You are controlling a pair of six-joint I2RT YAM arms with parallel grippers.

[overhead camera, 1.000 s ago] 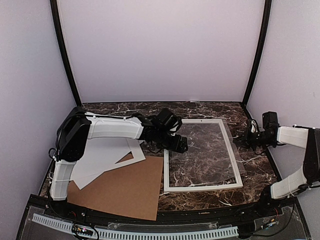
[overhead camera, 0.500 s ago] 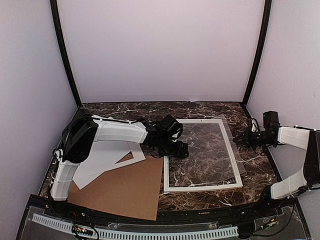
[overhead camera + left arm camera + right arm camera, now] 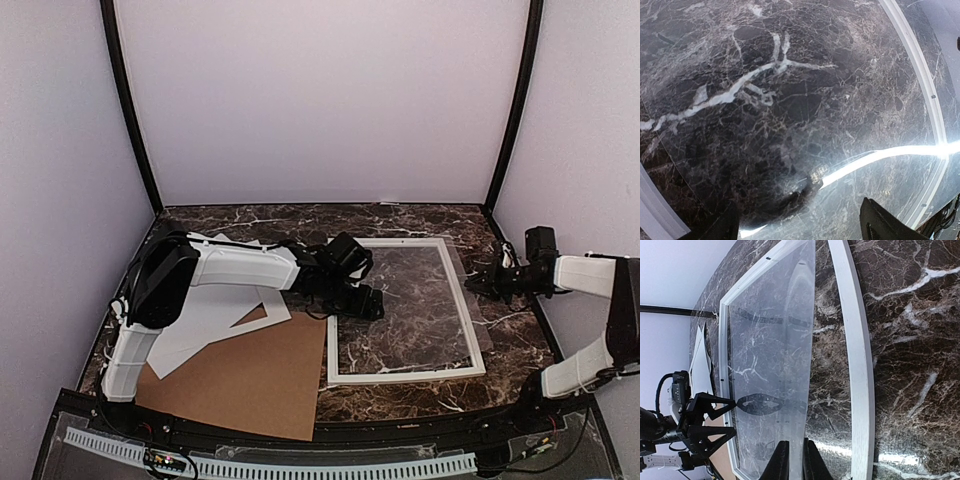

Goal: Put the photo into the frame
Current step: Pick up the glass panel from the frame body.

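As the frame lies lengthwise near-to-far, left end effector spread, right end effector slightly open around clear sheet's edge.

frame white | sheet clear | table dark brown marble, white veins | cardboard brown | mat white

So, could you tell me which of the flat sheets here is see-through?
The clear sheet lying over the frame, its edge between the right gripper's parted fingers: the marble shows through it. The brown cardboard and white mat are opaque.
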